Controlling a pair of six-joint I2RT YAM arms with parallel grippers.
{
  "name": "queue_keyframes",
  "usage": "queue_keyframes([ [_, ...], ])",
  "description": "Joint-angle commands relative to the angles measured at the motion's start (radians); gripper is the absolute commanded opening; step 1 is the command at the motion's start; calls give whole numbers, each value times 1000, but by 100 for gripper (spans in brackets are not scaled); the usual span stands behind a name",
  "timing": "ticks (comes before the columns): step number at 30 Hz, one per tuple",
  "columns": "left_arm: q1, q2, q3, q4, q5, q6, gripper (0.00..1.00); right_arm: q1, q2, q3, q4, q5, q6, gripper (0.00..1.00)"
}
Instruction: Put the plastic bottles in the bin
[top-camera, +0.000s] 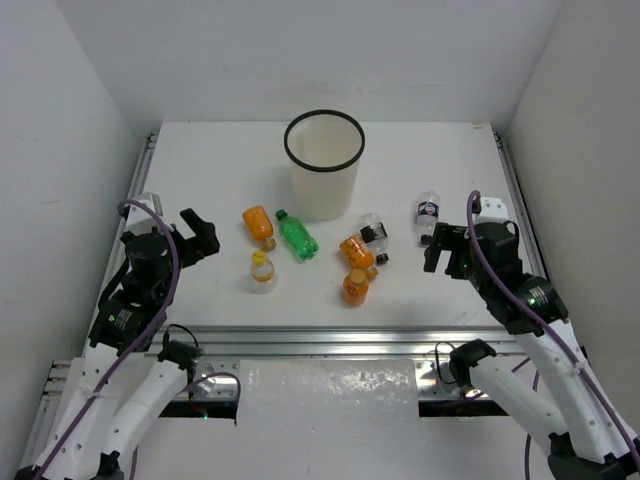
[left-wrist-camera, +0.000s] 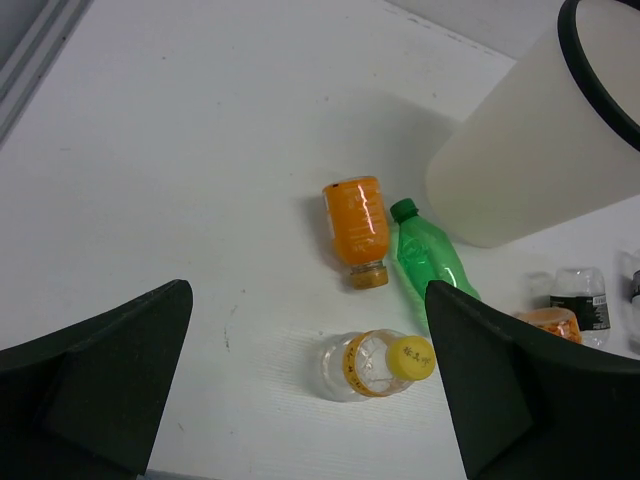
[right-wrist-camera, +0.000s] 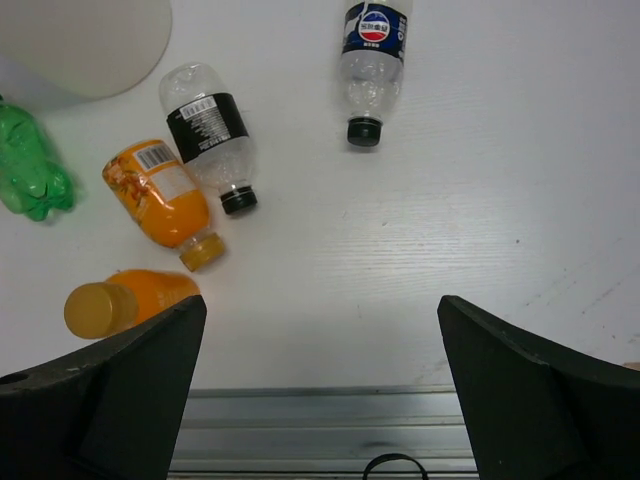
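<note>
The bin (top-camera: 323, 165) stands at the back of the table (top-camera: 200, 180). 7 bottles (top-camera: 297, 235) sit in front of it.

Bin (left-wrist-camera: 520, 150) cropped by frame edge, ahead-right of left gripper (left-wrist-camera: 308, 310); green bottle (right-wrist-camera: 30, 175) cropped ahead-left of right gripper (right-wrist-camera: 322, 320).

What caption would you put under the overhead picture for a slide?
Left gripper and right gripper, both open, flank seven plastic bottles scattered on the table before the white bin.
</note>
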Motion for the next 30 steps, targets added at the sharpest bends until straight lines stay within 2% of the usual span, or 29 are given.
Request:
queue_keyframes([
  [1,7,-3,-1,37,-10,-8,100,4,7,4,54,44,2,99],
  [4,7,-1,-2,44,15,4,100,4,41,-19,141,22,-5,99],
  [6,8,5,-1,41,14,6,100,2,99,-14,187,68,-2,99],
  [8,8,0,1,38,9,4,100,-27,249,13,250,65,-24,99],
  [10,8,-5,-1,40,9,4,100,-145,358,68,314,-40,-37,99],
  [13,7,-11,-4,45,18,6,100,-234,550,146,388,-105,-75,99],
  [15,7,-11,-6,49,32,9,100,-239,705,247,387,-58,-106,99],
  [18,8,-5,-7,54,50,17,100,-263,895,356,375,-108,-131,99],
  [21,8,5,-6,54,52,18,100,-275,1051,419,341,-78,-123,96],
  [26,11,32,8,52,56,26,100,-282,1177,423,371,-51,-110,94],
  [30,11,67,47,38,61,38,100,-297,1238,409,382,-42,-110,84],
])
